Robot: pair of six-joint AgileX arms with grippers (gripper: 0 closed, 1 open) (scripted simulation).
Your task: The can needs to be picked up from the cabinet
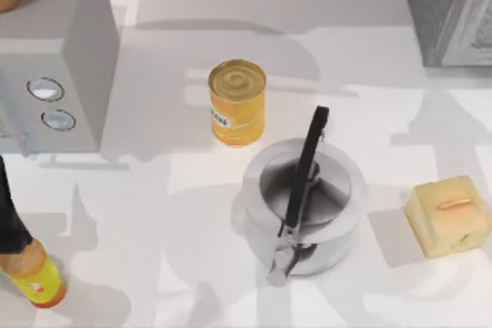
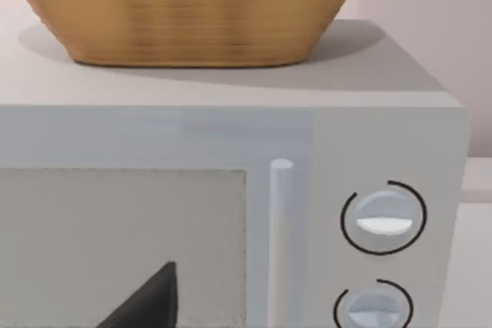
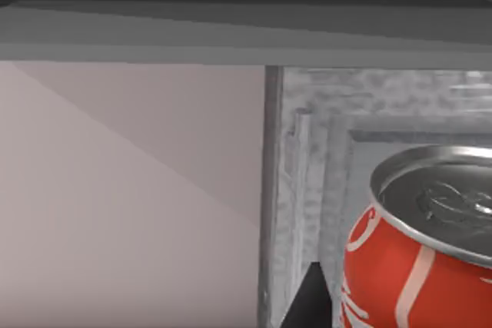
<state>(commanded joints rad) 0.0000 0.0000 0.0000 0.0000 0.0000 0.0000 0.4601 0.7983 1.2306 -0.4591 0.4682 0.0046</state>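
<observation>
White tabletop is carrying a steel pot (image 1: 305, 207) with a black-handled lid; a yellow tin (image 1: 237, 102) is standing just behind that pot and a pale bread cube (image 1: 448, 214) beside it. Farther back, the red soda can (image 3: 423, 259) is sitting against the grey cabinet (image 3: 307, 213), right beside the right gripper's dark fingertip (image 3: 307, 301); whether either claw is released or clenched, I cannot tell.

Mid bench crowded, front left strip and back centre open.
Tin (image 1: 237, 102), pot (image 1: 304, 203) with its long handle (image 1: 306, 167) and bread cube (image 1: 448, 215) block the middle and right; microwave (image 1: 54, 74) walls the back left, cabinet (image 1: 450, 9) the back right, bottle (image 1: 34, 274) sits at front-left edge.
</observation>
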